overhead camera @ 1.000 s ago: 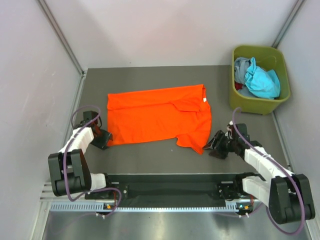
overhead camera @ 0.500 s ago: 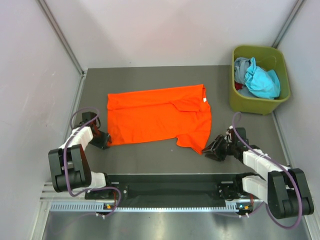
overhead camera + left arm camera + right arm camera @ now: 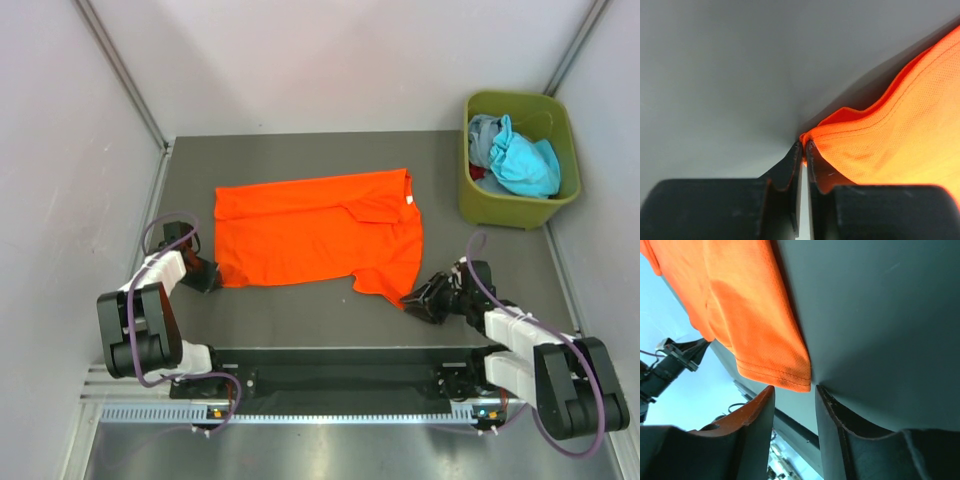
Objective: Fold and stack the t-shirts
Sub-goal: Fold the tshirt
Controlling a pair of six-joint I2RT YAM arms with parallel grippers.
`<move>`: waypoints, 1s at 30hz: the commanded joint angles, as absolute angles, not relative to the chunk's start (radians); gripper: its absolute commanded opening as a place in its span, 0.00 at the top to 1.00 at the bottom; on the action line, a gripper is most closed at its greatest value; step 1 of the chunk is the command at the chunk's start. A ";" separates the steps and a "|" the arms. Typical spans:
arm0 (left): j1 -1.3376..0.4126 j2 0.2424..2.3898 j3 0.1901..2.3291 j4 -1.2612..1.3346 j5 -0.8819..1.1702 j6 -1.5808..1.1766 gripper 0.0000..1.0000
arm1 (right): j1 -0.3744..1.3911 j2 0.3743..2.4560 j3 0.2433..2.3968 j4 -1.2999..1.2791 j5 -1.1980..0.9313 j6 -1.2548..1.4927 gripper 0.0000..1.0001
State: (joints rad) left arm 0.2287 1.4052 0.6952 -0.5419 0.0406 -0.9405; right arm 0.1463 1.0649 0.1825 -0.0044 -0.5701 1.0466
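The orange t-shirt (image 3: pixel 315 230) is lying spread flat on the table (image 3: pixel 300 155), well apart from the bin (image 3: pixel 520 212), where the teal t-shirt (image 3: pixel 525 160) and the grey t-shirt (image 3: pixel 483 135) are sitting bunched. The left gripper (image 3: pixel 803 147) is pinching the near-left hem corner, its jaws closed on the cloth edge. The right gripper (image 3: pixel 794 390) is standing with jaws apart, a stitched near-right corner just ahead of its tips and not yet gripped. The fabric is looking thin, light and limp, so it is likely to drape and sag rather than hold its shape. The stitched hem corners are probably offering the firmest purchase, and both should be taken before lifting.
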 commanded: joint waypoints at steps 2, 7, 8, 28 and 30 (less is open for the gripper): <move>0.235 1.427 0.650 -0.522 0.035 -0.919 0.96 | 0.153 1.072 0.144 0.083 -0.523 1.120 0.62; 0.236 1.424 0.649 -0.514 0.045 -0.910 1.00 | 0.152 1.126 0.130 0.144 -0.526 1.164 0.65; 0.236 1.422 0.652 -0.515 0.040 -0.907 1.00 | 0.152 1.132 0.124 0.150 -0.523 1.170 0.66; 0.239 1.266 0.618 -0.623 -0.074 -0.954 1.00 | 0.100 0.977 0.302 -0.353 -0.485 0.802 1.00; 0.241 1.253 0.598 -0.634 -0.064 -0.974 1.00 | 0.100 0.968 0.322 -0.392 -0.486 0.763 1.00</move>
